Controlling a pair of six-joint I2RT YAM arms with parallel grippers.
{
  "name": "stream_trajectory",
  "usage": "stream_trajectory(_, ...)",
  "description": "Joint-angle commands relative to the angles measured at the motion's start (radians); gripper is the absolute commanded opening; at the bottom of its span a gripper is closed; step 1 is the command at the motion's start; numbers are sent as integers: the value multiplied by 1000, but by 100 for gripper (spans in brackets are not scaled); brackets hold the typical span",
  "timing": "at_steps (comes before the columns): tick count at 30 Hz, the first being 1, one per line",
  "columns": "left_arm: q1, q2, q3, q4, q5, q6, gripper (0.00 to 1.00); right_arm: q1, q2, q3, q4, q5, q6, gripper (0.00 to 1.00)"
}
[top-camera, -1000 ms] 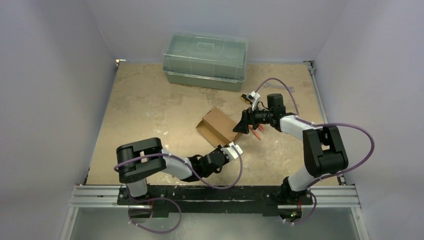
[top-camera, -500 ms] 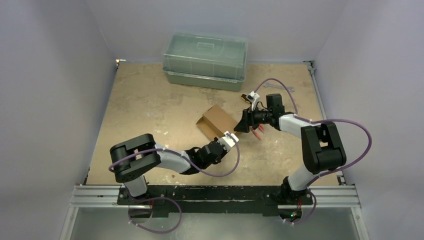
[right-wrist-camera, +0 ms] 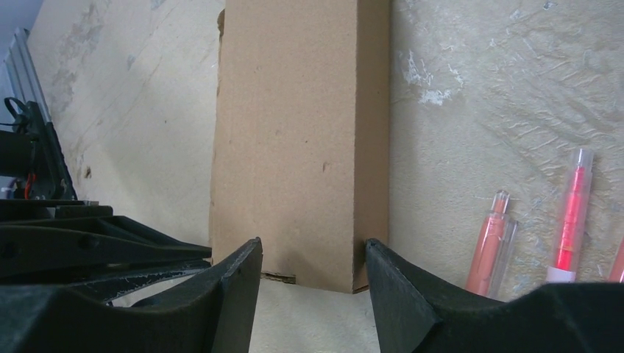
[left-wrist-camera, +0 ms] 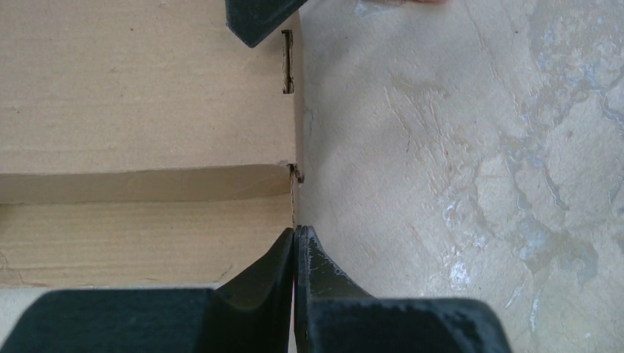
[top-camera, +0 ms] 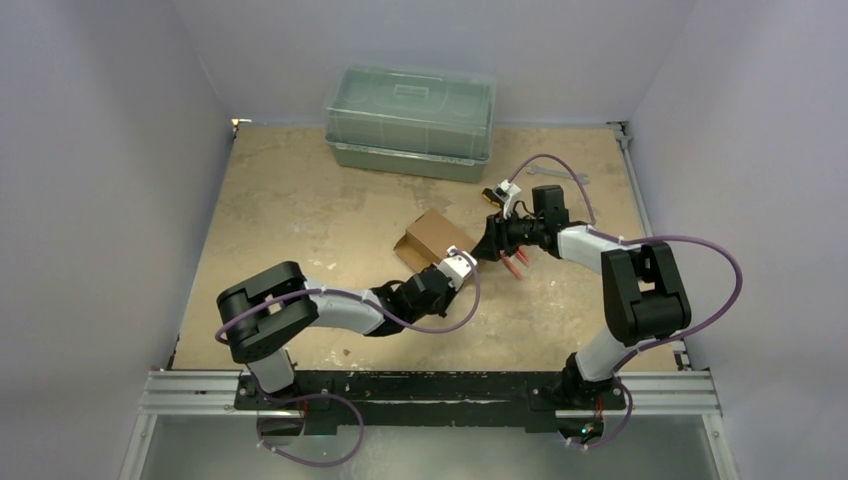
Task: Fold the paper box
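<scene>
The paper box (top-camera: 432, 240) is a small brown carton lying on the table's middle. My left gripper (top-camera: 463, 263) is shut, and its joined tips (left-wrist-camera: 296, 232) rest against the near right corner of the paper box (left-wrist-camera: 147, 95). My right gripper (top-camera: 487, 243) comes in from the right. Its jaws stand apart (right-wrist-camera: 313, 246) over the end of the paper box (right-wrist-camera: 302, 140), with nothing pinched between them. One right finger (left-wrist-camera: 257, 18) shows at the top of the left wrist view, over the carton's edge.
A large green-grey lidded plastic container (top-camera: 410, 120) stands at the back. Red pens (top-camera: 515, 262) lie just right of the box, beside my right fingers (right-wrist-camera: 493, 243). A wrench (top-camera: 560, 175) lies at the back right.
My left arm has stretched forward, bringing its shut gripper up to the box's near corner. My right jaws have narrowed over the box's end.
</scene>
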Motion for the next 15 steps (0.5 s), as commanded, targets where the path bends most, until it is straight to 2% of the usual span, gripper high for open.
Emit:
stream_trajectory(1, 21, -22, 64, -37, 30, -50, 0, 0, 5, 37, -32, 7, -5, 56)
stream_trajectory(15, 43, -1, 159, -137, 39, -73, 0, 18, 13, 53, -68, 4, -37, 51)
